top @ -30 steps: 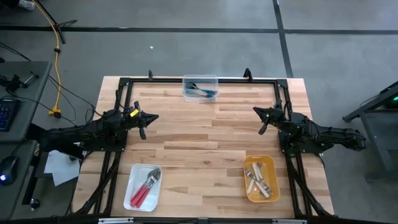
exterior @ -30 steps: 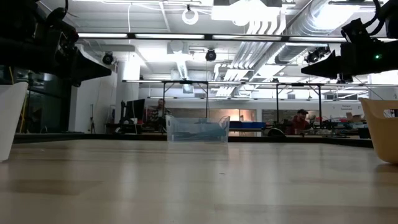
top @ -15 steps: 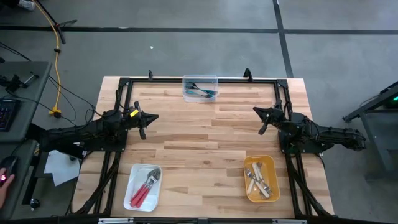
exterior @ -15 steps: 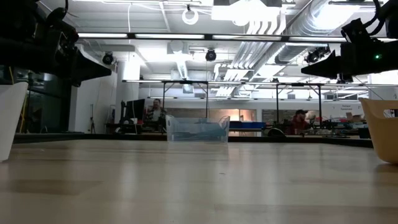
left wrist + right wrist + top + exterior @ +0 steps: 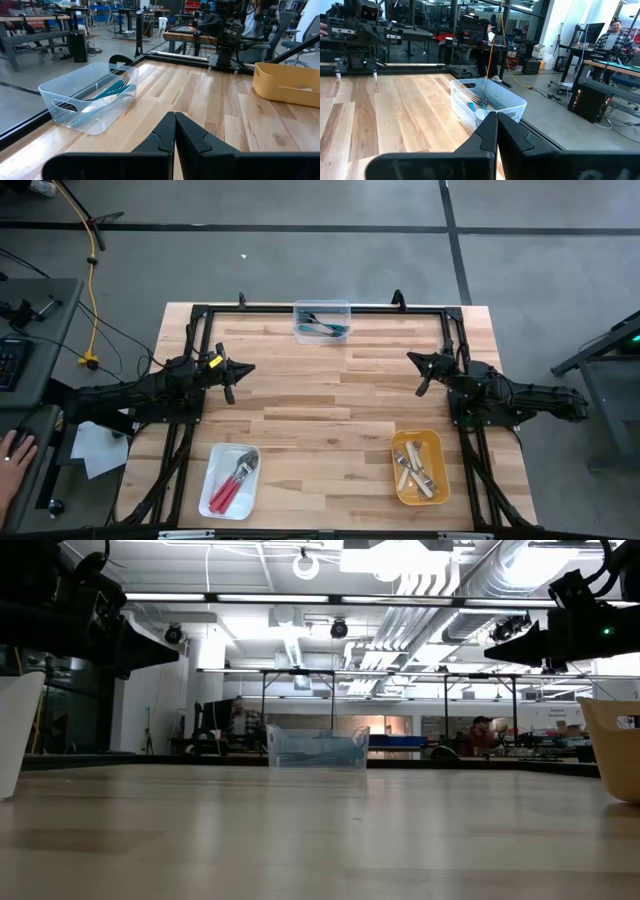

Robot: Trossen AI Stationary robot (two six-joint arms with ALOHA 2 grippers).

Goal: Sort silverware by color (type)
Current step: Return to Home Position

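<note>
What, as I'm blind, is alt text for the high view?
Teal forks lie in a clear bin, red forks in a white bin, cream forks in a yellow bin, on a table. Left gripper and right gripper hover shut.

Matte black all over left arm [image 5: 140,392] and right arm [image 5: 520,398], boxy at the joints. Yellow tag [image 5: 213,361] by the left wrist, small green light [image 5: 605,631] on the right. Left gripper [image 5: 174,116]: smooth wedge-shaped black fingers [image 5: 161,140].

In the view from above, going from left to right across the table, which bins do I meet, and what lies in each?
white bin with red forks → clear bin with teal forks → yellow bin with white forks. The left hand and right hand overlap the outer bins sideways, so both are left out.
</note>
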